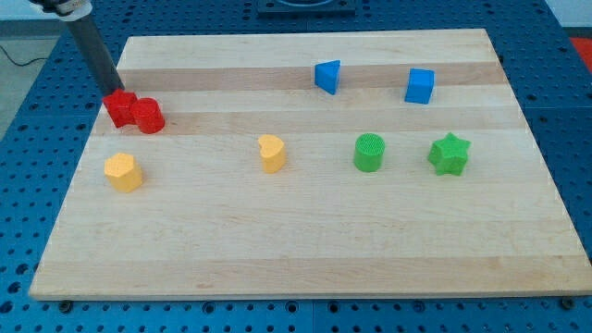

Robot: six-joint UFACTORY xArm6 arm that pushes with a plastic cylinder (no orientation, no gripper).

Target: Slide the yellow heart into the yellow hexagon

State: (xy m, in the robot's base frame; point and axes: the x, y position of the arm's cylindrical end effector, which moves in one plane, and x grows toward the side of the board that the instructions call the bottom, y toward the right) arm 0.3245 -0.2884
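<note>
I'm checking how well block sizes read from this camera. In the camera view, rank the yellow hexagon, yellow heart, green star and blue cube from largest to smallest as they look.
1. Green star and yellow hexagon: they look about alike, too close to rank.
2. Yellow heart.
3. Blue cube, though it sits farther toward the view's top, so distance may shrink it.

Bright, even light falls from overhead across the pale wooden counter (305, 231), with no harsh glare; only a soft sheen lightens the wood near the view's top. Shadows are short and faint, pooling just under each block, as under the yellow heart (271, 153) and the yellow hexagon (122, 172). Focus is crisp across the middle. The dark rod (92, 46) looks slightly soft toward the view's top left. Counter edges run straight, showing little lens distortion.
</note>
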